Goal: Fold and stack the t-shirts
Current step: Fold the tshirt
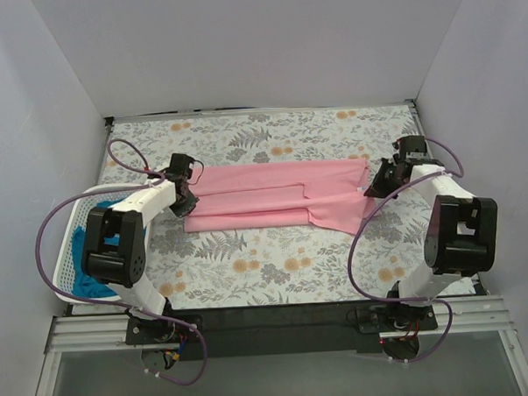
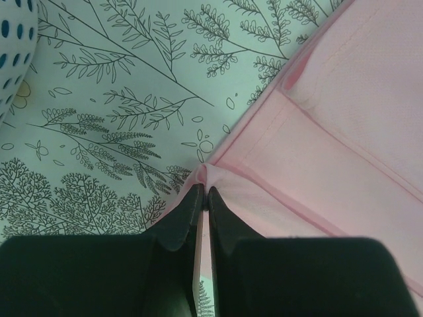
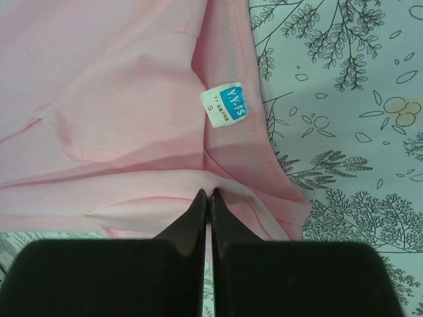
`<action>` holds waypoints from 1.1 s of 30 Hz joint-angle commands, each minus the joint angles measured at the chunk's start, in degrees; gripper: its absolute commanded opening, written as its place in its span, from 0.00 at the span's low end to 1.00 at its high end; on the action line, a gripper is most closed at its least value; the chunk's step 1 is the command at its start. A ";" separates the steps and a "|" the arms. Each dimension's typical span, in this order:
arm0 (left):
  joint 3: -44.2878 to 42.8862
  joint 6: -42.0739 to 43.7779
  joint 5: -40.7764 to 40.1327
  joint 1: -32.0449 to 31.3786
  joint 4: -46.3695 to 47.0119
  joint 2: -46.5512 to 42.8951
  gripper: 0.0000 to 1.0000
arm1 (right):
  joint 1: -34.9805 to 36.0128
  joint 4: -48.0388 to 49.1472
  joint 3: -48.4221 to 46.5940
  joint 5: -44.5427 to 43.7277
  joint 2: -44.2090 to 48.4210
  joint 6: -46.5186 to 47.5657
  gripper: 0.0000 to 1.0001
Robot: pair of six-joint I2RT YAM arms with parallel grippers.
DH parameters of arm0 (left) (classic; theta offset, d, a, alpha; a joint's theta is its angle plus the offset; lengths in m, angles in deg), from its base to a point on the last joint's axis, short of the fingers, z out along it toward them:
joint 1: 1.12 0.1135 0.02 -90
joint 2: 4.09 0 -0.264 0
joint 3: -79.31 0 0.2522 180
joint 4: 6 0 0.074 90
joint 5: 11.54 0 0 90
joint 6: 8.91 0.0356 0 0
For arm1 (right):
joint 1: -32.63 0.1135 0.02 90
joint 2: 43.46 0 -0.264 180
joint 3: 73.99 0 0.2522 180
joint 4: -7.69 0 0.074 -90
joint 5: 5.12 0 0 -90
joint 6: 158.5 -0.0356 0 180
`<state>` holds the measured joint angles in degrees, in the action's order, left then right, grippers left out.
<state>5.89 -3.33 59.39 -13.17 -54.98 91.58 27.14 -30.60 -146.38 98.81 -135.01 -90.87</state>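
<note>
The light pink t-shirt [image 1: 277, 196] lies stretched sideways across the middle of the flowered table, partly folded lengthwise. My left gripper [image 1: 188, 199] is shut on its left edge; the left wrist view shows pink cloth [image 2: 317, 139] pinched between the tips [image 2: 203, 195]. My right gripper [image 1: 375, 186] is shut on the shirt's right end near the collar; the right wrist view shows a fold [image 3: 132, 119] caught at the tips [image 3: 209, 195], with a blue and white size label [image 3: 225, 104] above. The teal-blue t-shirt [image 1: 94, 284] lies bunched in the basket at the left.
A white plastic lattice basket [image 1: 67, 259] stands at the left table edge, beside my left arm; its dotted wall shows in the left wrist view [image 2: 14, 46]. White walls enclose the table at the back and both sides. A black rail runs along the near edge.
</note>
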 commanded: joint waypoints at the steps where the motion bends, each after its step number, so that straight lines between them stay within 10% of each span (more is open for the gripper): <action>1: -1.25 0.05 -2.46 0.80 1.21 0.56 0.02 | -0.04 3.00 -1.75 -0.93 -2.14 -0.31 0.01; 8: -1.25 0.40 -1.41 1.15 2.17 3.46 0.06 | 0.05 5.11 -0.87 -1.80 -4.34 0.13 0.04; 18: 1.64 0.57 -3.43 0.98 2.88 -4.79 0.37 | 4.61 2.57 0.71 -9.95 5.31 4.87 0.49; 26: 7.45 3.12 -6.33 -1.65 4.81 -18.15 0.64 | 17.44 -1.13 7.20 -23.06 16.57 5.67 0.54; 33: 16.23 5.23 -5.37 -3.85 6.91 -29.92 0.67 | 23.25 0.53 17.13 -23.07 17.63 0.49 0.52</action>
<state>18.61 0.21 55.08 -16.36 -49.73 65.82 49.85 -30.10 -132.44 78.20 -117.61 -87.57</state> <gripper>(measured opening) 0.666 0.531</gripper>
